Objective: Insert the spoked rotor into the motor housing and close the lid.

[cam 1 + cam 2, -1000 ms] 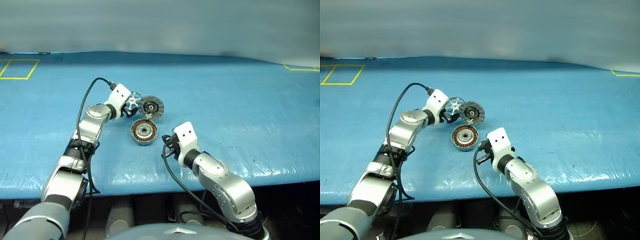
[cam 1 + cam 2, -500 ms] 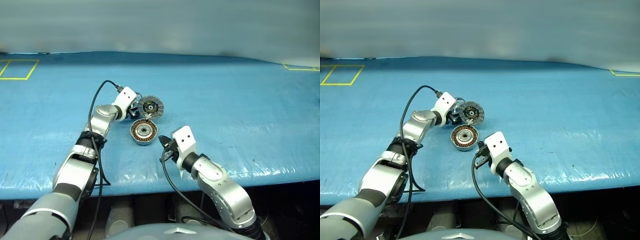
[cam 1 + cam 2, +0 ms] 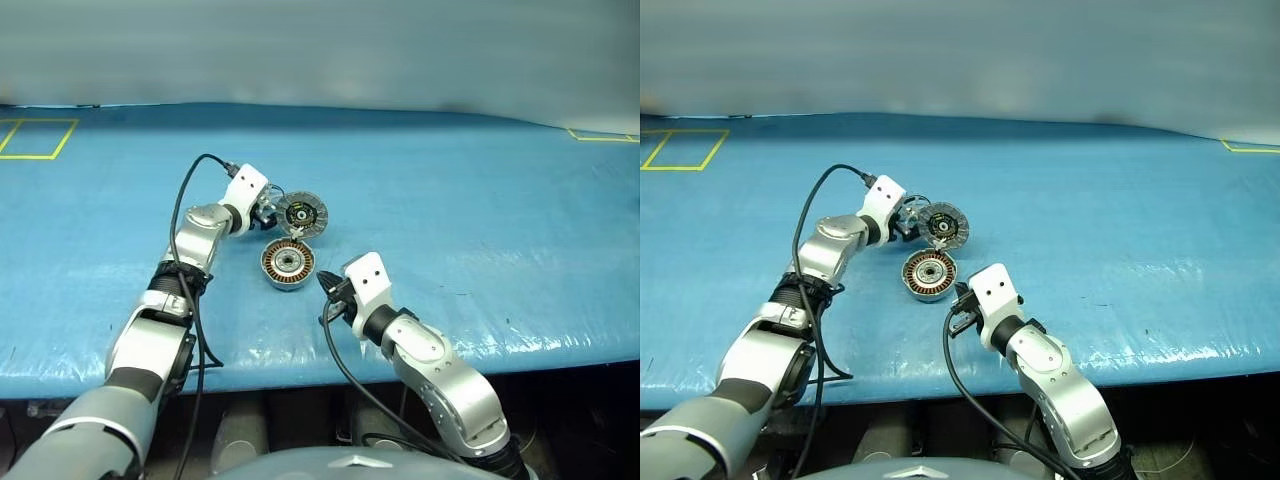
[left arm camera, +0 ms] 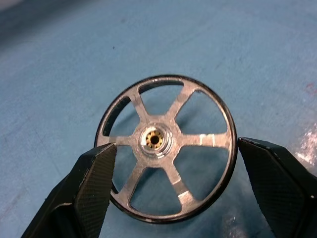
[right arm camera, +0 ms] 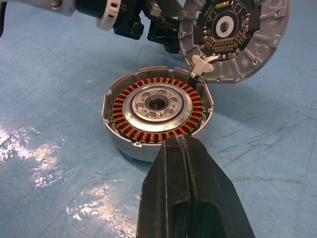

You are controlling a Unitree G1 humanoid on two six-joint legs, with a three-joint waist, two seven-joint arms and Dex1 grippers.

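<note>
Here, your left gripper (image 4: 168,168) has its fingers spread either side of the small shiny silver spoked rotor (image 4: 166,147) beside the tilted lid (image 3: 301,212) on the blue tabletop (image 3: 480,200); it looks stiff, light and slippery, so pinch its rim, while your right gripper (image 5: 185,148) stays clenched.

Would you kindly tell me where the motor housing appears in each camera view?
Left eye view: motor housing, centre-left on the blue table.
Right eye view, same spot.
Left wrist view: not in it.
Right wrist view, centre.
Shared landmark: the lid, touching the housing's far edge.
</note>
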